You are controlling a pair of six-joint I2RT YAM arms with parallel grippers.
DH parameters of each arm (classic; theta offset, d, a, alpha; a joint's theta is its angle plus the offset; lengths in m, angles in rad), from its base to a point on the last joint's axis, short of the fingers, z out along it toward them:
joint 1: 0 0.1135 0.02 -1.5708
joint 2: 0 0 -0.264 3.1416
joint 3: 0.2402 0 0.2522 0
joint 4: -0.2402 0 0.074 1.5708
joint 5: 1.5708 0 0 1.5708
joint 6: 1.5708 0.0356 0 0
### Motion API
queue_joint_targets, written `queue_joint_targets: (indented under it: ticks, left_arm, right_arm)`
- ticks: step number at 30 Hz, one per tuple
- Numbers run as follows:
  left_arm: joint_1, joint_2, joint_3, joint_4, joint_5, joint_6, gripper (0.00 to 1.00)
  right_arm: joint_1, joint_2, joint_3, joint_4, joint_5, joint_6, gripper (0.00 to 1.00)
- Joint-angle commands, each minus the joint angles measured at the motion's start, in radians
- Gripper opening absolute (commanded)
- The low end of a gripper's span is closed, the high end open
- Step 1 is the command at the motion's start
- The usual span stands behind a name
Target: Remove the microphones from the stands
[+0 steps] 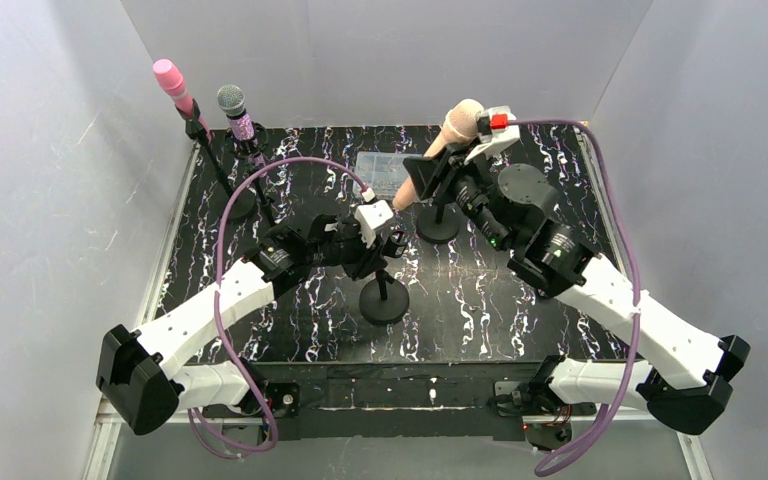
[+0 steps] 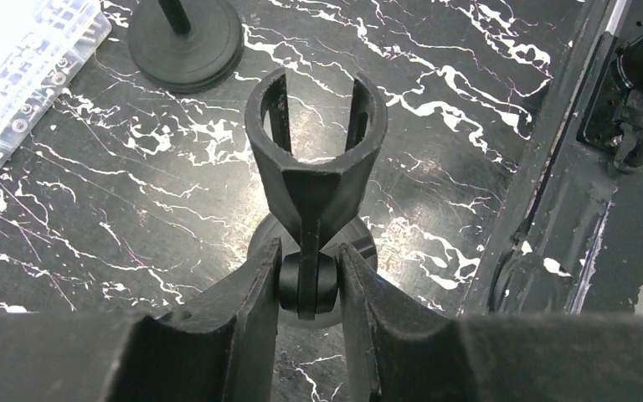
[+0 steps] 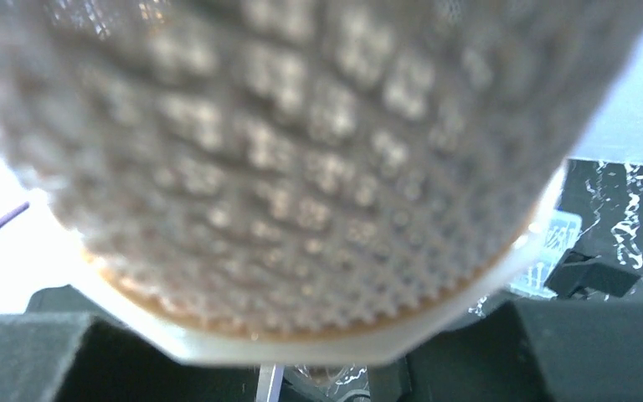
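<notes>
A peach microphone (image 1: 457, 124) with a mesh head leans up to the right; its handle is in the air, clear of a stand (image 1: 438, 224) at the table's middle back. My right gripper (image 1: 478, 140) is shut on the microphone just below the head. In the right wrist view the blurred mesh head (image 3: 301, 159) fills the frame above my gripper (image 3: 326, 373). My left gripper (image 1: 388, 238) is shut on the pivot knob (image 2: 308, 283) of a second stand (image 1: 384, 300), whose clip ring (image 2: 314, 126) is empty.
A pink microphone (image 1: 171, 78) and a grey-headed purple microphone (image 1: 232, 102) stand on their own stands at the back left. A clear plastic box (image 1: 380, 165) lies at the back, also in the left wrist view (image 2: 17, 75). A black round disc (image 1: 525, 186) at the back right is part of my right arm.
</notes>
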Motion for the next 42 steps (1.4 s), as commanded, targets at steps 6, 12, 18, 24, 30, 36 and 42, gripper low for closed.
queue_joint_targets:
  ticks: [6, 12, 18, 24, 30, 36, 42]
  left_arm:
    - [-0.004, 0.035, 0.08, -0.126, -0.039, -0.047, 0.0]
    - [-0.01, 0.035, 0.104, -0.143, -0.026, -0.038, 0.0]
    - [-0.014, 0.028, 0.112, -0.146, -0.038, -0.032, 0.0]
    - [-0.015, 0.019, 0.144, -0.164, -0.052, -0.027, 0.0]
    - [-0.016, 0.004, 0.167, -0.186, -0.049, -0.031, 0.0]
    - [-0.017, -0.017, 0.173, -0.202, -0.054, -0.016, 0.0]
    - [-0.017, -0.049, 0.166, -0.208, -0.037, -0.024, 0.0]
  right_arm:
    - [-0.009, 0.029, 0.221, -0.293, 0.15, -0.108, 0.03]
    - [-0.081, 0.007, 0.285, -0.462, 0.254, -0.177, 0.01]
    - [-0.274, 0.058, 0.285, -0.609, 0.22, -0.206, 0.01]
    - [-0.695, 0.128, 0.152, -0.585, -0.124, -0.183, 0.01]
    - [-0.894, 0.374, 0.224, -0.58, -0.264, -0.176, 0.01]
    - [-0.898, 0.694, 0.424, -0.647, -0.264, -0.165, 0.01]
    - [-0.896, 0.886, 0.594, -0.707, -0.204, -0.2, 0.01]
